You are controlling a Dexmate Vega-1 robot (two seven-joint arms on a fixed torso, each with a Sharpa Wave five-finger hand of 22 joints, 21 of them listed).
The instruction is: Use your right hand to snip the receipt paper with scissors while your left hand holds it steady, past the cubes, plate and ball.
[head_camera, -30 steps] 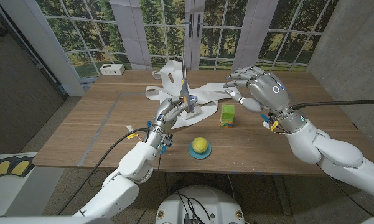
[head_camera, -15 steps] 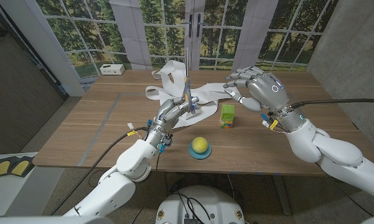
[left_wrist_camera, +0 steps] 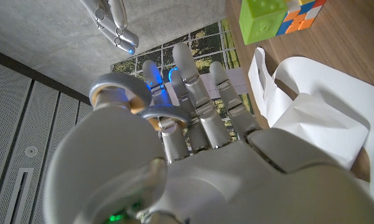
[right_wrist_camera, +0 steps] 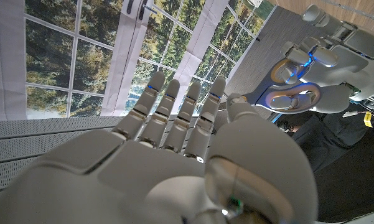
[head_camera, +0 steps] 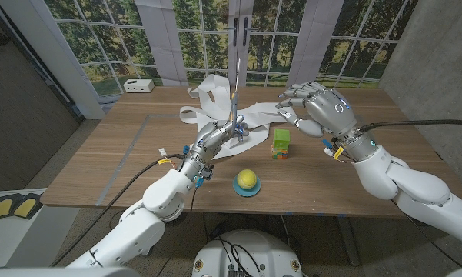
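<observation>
Left hand (head_camera: 214,140) grips grey-handled metal scissors (head_camera: 236,115), blades upright over white receipt paper strip (head_camera: 255,117). Right hand (head_camera: 320,110) hovers empty, fingers spread. Handover stage; next, right hand must take scissors.

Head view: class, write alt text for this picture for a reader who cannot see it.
The robot's left hand holds scissors blades-up over crumpled white receipt paper on a wooden table. Its right hand hovers empty, fingers curled, above the table's right side. Nearer the robot sit stacked cubes and a yellow ball on a small blue plate.
</observation>
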